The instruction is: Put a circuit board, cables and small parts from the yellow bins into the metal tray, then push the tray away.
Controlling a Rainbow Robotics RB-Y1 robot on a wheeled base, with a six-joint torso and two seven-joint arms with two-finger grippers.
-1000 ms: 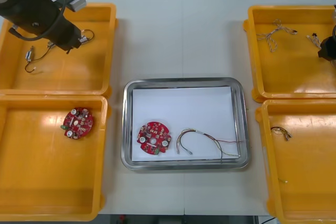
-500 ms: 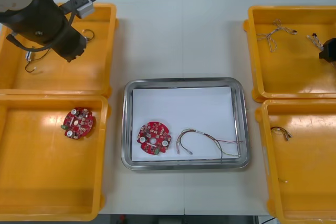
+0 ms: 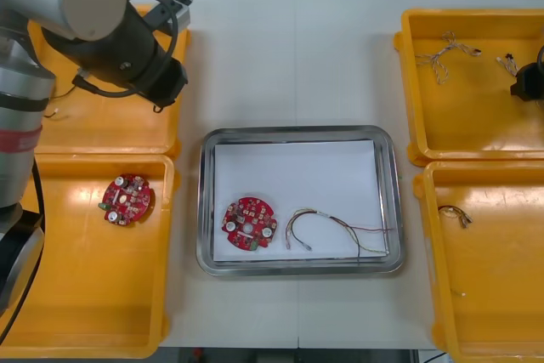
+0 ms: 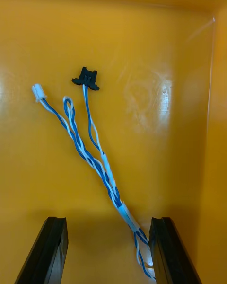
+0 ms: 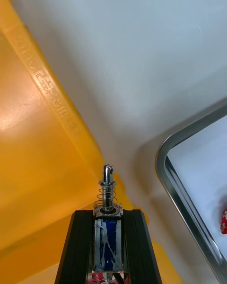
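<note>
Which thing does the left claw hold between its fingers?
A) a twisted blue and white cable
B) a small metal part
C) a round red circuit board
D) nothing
B: in the left wrist view the left claw is shut on a small metal part with a spring at its tip.

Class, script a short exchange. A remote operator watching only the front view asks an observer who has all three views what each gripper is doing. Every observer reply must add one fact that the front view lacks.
Operator: Front view only here. Is the left arm carrying anything?
Observer: Yes. The left gripper is shut on a small metal part with a spring at its outer end.
Operator: And the arm on the right?
Observer: The right gripper is open over a twisted blue and white cable that lies on the floor of a yellow bin.
</note>
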